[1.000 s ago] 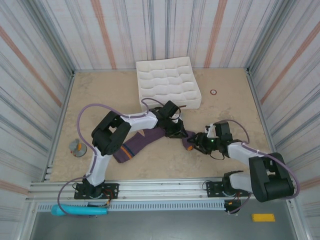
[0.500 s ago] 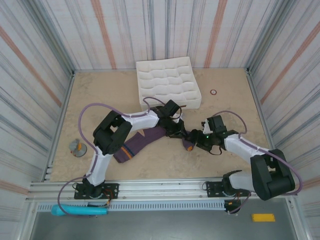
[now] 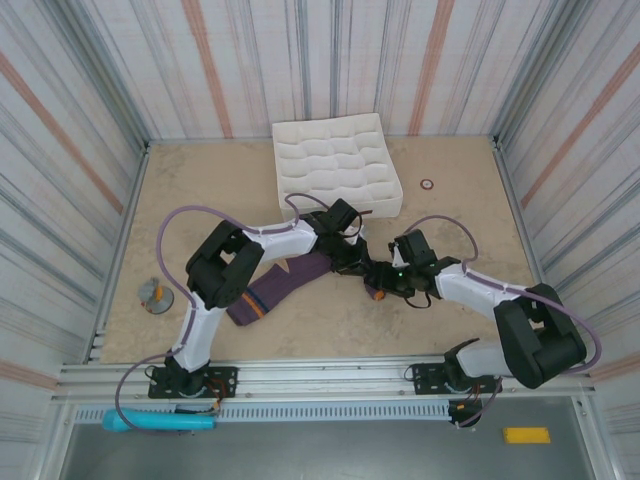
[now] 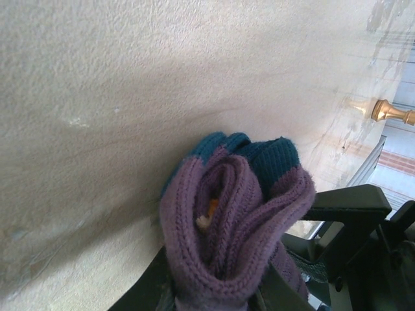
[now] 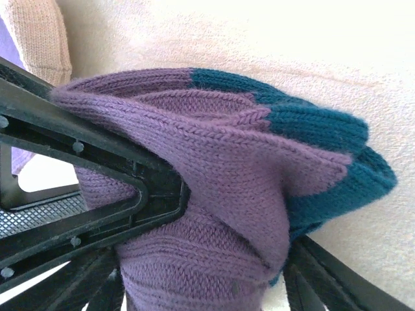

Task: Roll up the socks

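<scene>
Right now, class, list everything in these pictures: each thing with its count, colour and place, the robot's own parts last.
socks: two, purple with teal, orange and peach parts, mid-table, one end bunched between the arms
tray: one, white, with compartments, far side of the table
ring: one, red, right of the tray
small object: one, grey and orange, left edge of the table
tool: one, light blue, on the near rail
block: one, yellow, near right corner
table: one, beige
left arm, right arm: black and white
left fingers: closed on the bunched socks
right fingers: either side of that bundle
</scene>
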Robot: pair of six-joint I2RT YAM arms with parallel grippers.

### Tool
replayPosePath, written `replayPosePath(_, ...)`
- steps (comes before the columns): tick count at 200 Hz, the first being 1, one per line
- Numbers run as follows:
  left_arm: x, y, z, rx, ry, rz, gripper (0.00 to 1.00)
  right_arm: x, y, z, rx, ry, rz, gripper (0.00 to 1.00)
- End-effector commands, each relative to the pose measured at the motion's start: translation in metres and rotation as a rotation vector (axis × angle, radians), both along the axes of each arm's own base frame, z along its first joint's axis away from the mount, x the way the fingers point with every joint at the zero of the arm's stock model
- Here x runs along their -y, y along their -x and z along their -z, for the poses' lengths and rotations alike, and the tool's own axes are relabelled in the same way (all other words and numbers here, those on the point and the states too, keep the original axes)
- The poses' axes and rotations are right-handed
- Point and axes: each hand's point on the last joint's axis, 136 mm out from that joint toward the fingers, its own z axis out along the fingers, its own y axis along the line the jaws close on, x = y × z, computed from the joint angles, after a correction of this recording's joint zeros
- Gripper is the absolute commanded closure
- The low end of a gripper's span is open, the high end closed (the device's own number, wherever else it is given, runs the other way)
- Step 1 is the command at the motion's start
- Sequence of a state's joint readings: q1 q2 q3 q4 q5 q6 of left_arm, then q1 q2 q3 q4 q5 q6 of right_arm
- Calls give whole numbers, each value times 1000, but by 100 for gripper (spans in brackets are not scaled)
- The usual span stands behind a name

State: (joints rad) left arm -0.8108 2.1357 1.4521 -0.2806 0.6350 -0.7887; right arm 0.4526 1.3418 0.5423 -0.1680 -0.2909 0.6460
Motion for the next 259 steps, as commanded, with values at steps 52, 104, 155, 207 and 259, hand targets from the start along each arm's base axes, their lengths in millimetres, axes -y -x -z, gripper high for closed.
replayPosePath(52,-17,20,39,-88,-104,13,82,30,19,42,-133,103,109,63)
replayPosePath(104,-20,15,27,-82,-42,-26,52,35,23,39,-149,101,115,98)
replayPosePath(155,-25,9,-33,-21,42,-44,42,38,20,11,-109,80,111,100)
replayPosePath(207,-62,-21,-112,122,62,-77,39,43,6,-29,-48,50,110,100)
replayPosePath(259,-154,-82,-127,240,-121,-212,25,44,-11,-65,9,75,55,100)
